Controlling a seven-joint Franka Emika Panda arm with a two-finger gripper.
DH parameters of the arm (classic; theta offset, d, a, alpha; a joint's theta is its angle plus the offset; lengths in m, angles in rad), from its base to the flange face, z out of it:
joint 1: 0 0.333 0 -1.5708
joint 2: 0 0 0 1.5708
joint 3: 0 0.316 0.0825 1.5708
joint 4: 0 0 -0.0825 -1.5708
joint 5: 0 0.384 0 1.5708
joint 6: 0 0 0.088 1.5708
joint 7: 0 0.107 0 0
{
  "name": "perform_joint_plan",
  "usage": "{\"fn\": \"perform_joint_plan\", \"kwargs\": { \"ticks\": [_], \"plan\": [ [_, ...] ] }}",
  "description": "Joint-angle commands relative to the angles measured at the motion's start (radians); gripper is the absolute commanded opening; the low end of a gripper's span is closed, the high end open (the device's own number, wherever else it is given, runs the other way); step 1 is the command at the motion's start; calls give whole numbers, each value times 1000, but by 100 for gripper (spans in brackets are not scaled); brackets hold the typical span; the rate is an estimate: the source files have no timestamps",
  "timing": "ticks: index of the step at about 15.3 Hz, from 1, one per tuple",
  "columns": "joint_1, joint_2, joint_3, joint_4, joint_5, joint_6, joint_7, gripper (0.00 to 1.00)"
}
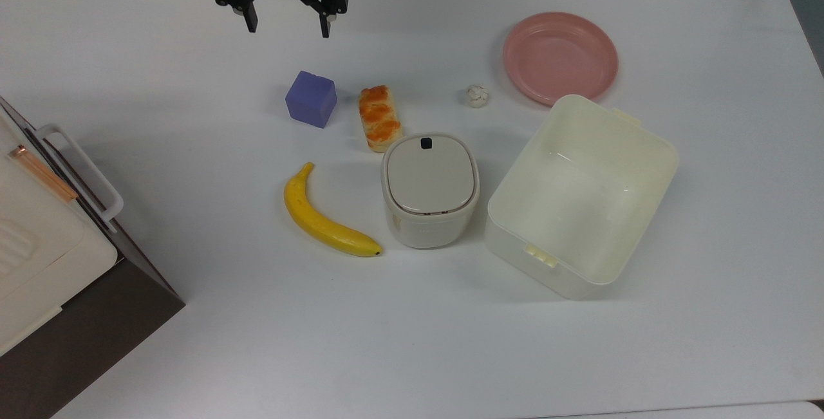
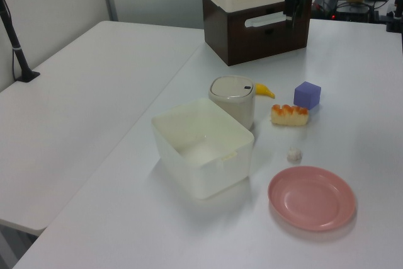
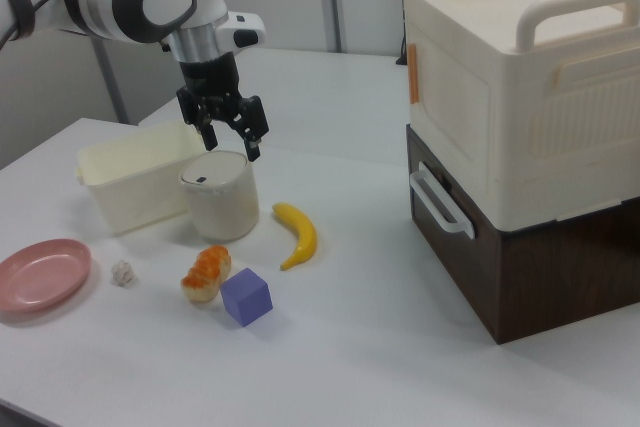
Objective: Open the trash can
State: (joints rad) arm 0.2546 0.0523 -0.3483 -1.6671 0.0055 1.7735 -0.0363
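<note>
The trash can [image 1: 430, 190] is a small cream rounded-square bin standing mid-table. Its flat greyish lid [image 1: 430, 174] lies shut, with a black square button [image 1: 425, 143] at the edge nearest the bread. I also see the trash can [image 2: 233, 100] in the left view and the trash can [image 3: 218, 197] in the right view. My gripper [image 1: 288, 27] hangs open and empty above the table, far from the bin toward the top view's upper left. In the right view, my gripper [image 3: 232, 147] hovers high, its black fingers spread wide.
A purple cube [image 1: 311, 98], a bread piece [image 1: 380, 117] and a banana [image 1: 325, 216] lie around the bin. A large lidless cream tub [image 1: 582, 194] stands close on the top view's right. A pink plate [image 1: 560, 55], a small crumpled ball [image 1: 477, 96] and a cream-and-brown cabinet [image 1: 51, 245] are there too.
</note>
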Motion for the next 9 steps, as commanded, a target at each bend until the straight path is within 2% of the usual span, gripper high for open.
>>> {"fn": "perform_joint_plan", "kwargs": {
  "ticks": [1, 4, 6, 7, 9],
  "plan": [
    [-6, 0, 3, 14, 31, -28, -48, 85],
    [-6, -2, 3, 14, 51, -26, -103, 64],
    [-5, -2, 3, 14, 54, -23, -106, 63],
    [-2, -2, 3, 14, 54, -23, -106, 58],
    [3, -2, 20, 14, 64, -20, -111, 36]
  ]
}}
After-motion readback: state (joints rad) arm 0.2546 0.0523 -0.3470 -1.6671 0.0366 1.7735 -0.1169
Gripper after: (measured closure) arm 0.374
